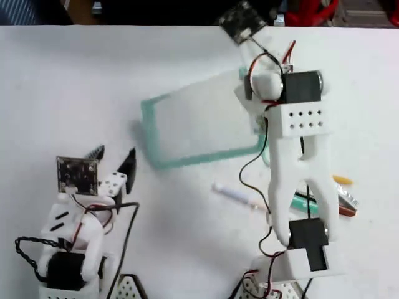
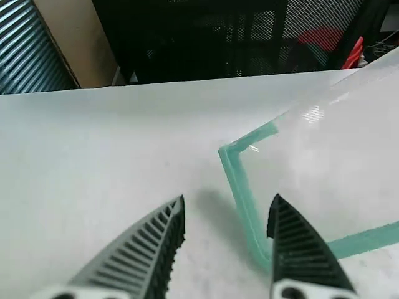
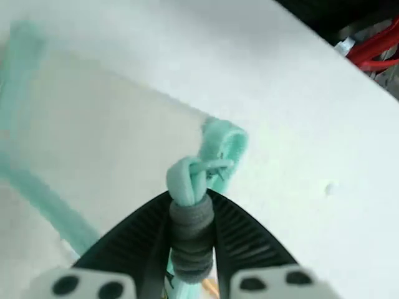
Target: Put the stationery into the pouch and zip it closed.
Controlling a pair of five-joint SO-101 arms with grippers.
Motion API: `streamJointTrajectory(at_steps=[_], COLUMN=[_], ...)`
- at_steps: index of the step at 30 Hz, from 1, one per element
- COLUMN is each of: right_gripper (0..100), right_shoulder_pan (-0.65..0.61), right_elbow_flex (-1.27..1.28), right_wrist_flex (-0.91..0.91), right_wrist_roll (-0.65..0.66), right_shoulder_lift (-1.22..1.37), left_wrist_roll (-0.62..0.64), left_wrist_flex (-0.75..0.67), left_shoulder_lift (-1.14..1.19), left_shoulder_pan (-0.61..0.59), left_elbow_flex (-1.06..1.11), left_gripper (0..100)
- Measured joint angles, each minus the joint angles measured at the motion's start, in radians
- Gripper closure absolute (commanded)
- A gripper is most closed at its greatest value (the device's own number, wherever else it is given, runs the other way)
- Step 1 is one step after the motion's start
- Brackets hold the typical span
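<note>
Your right gripper (image 3: 191, 208) clamps the zipper pull (image 3: 187, 182) on the pouch (image 1: 199, 121). Your left gripper (image 2: 227, 200) gapes wide beside the pouch.

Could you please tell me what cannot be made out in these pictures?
- Pens: high view, the right arm covers some, so their number is unclear.
- Pouch zip: high view, under the same arm; open or closed, cannot tell.
- Zip pull: right wrist view, the right claw covers part of it.
</note>
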Motion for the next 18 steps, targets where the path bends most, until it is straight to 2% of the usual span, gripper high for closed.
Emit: streamJointTrajectory(at_steps=[2,5,10,14,18], right_gripper=[97.7,97.7,97.7,97.7,97.7], right_shoulder_pan=[-0.025,-0.077,-0.262,-0.39,-0.399], right_elbow_flex=[-0.015,-0.017,-0.021,-0.075,-0.189], right_wrist_flex=[0.087,0.114,0.118,0.118,0.118], right_wrist_roll=[0.031,0.04,0.038,-0.068,-0.222], right_shoulder_lift=[-0.006,-0.017,-0.025,-0.025,-0.026], left_wrist_roll=[0.0,0.0,-0.058,-0.068,-0.068], left_wrist_flex=[0.0,0.018,0.058,0.078,0.078], left_shoulder_lift=[0.0,0.0,0.0,0.0,0.0], left_shoulder_pan=[0.029,0.097,0.249,0.328,0.327], left_elbow_flex=[0.0,0.0,0.0,0.0,0.0], left_gripper=[77,77,77,76,75])
